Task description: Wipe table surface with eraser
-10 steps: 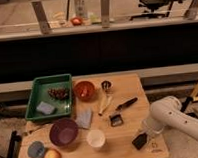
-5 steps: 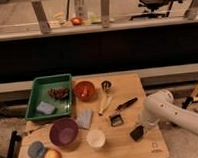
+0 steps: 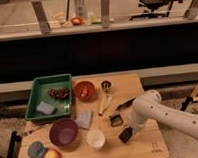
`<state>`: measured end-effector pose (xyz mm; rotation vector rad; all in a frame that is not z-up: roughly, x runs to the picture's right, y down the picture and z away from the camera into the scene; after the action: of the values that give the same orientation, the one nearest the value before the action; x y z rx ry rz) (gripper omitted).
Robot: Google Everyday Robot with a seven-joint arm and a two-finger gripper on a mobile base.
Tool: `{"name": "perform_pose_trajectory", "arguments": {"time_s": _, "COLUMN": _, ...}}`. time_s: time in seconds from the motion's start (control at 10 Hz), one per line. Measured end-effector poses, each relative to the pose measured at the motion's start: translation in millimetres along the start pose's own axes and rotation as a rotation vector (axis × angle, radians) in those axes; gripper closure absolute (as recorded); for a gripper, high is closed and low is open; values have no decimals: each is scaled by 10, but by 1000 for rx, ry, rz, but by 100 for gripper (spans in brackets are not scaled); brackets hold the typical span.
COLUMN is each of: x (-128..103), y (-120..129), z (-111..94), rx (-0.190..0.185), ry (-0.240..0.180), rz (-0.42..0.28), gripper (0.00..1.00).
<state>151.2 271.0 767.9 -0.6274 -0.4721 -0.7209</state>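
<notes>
The light wooden table surface (image 3: 112, 153) fills the lower part of the camera view. My white arm comes in from the right, and the gripper (image 3: 128, 131) points down at the table's front right area. It is shut on the eraser (image 3: 124, 137), a small flat black block that rests on the wood.
Left of the eraser stand a white cup (image 3: 95, 138) and a purple bowl (image 3: 63, 131). Just behind it lie a small black object (image 3: 115, 120) and a black-handled utensil (image 3: 125, 104). Further back are a red bowl (image 3: 84, 89), a metal cup (image 3: 106, 85) and a green tray (image 3: 36, 83).
The gripper and the eraser have slid leftward across the table, from near the right edge toward the white cup. Nothing else has moved.
</notes>
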Motion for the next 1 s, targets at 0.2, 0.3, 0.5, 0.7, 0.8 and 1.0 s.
{"name": "perform_pose_trajectory", "arguments": {"time_s": 0.2, "x": -137, "y": 97, "z": 29, "rx": -12, "ry": -11, "rz": -14, "gripper": 100}}
{"name": "perform_pose_trajectory", "arguments": {"time_s": 0.3, "x": -159, "y": 209, "z": 27, "rx": -22, "ry": -13, "rz": -12, "gripper": 100}}
{"name": "perform_pose_trajectory", "arguments": {"time_s": 0.5, "x": -83, "y": 440, "z": 1, "rx": -36, "ry": -2, "rz": 5, "gripper": 100}}
{"name": "perform_pose_trajectory", "arguments": {"time_s": 0.7, "x": 198, "y": 744, "z": -35, "rx": -47, "ry": 30, "rz": 69, "gripper": 100}}
{"name": "perform_pose_trajectory", "arguments": {"time_s": 0.8, "x": 320, "y": 799, "z": -39, "rx": -51, "ry": 44, "rz": 92, "gripper": 100}}
{"name": "perform_pose_trajectory", "arguments": {"time_s": 1.0, "x": 644, "y": 657, "z": -57, "rx": -47, "ry": 93, "rz": 127, "gripper": 100}}
